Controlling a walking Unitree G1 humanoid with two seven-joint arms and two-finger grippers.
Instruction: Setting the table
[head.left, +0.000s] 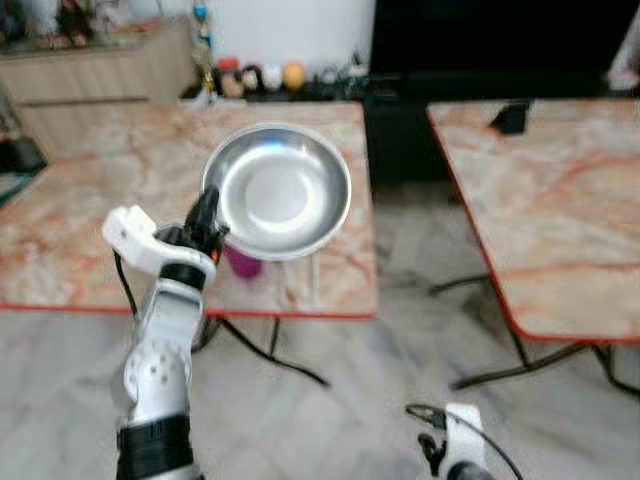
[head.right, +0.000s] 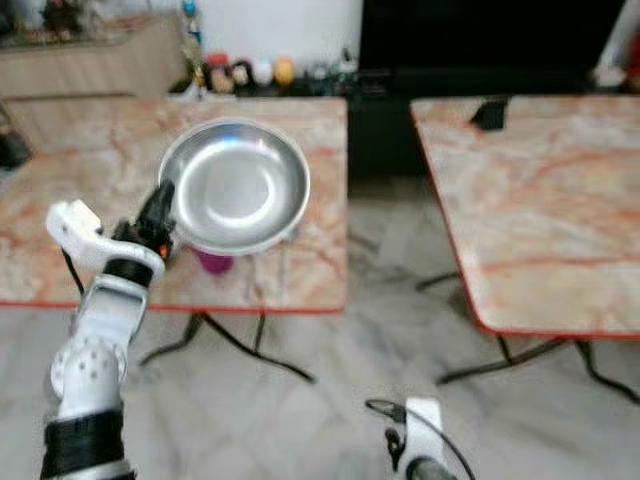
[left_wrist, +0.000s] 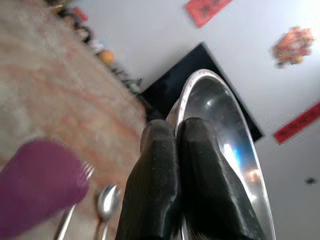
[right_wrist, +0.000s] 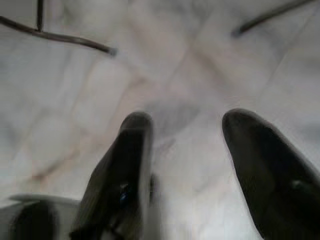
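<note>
Nearest the camera, low over the pale marble floor (head.left: 350, 400), the right hand (right_wrist: 187, 150) hangs idle with its two black fingers spread apart and nothing between them. Farther forward on the robot's left, the silver left arm reaches up toward the near edge of a marble-patterned worktop (head.left: 90, 220) with a red rim. Its left hand (head.left: 207, 222) is clamped on the rim of a shiny steel bowl (head.left: 282, 190), the two fingers (left_wrist: 155, 175) pressed close together with the thin metal edge pinched between them. The bowl is held tilted, its hollow facing the head camera, raised above the worktop's near right part rather than resting flat on it. Just under the bowl, on the worktop, stands a purple cup (head.left: 243, 264), and beside it in the left wrist view lie a spoon (left_wrist: 106, 202) and the tines of a fork (left_wrist: 86, 172). To the robot's right, well apart across a gap of floor, stands a second worktop (head.left: 560, 210) of the same pattern, with a small dark object (head.left: 512, 117) near its far corner. Beyond both, small ornaments (head.left: 262, 76) line a low dark shelf against the white wall.
</note>
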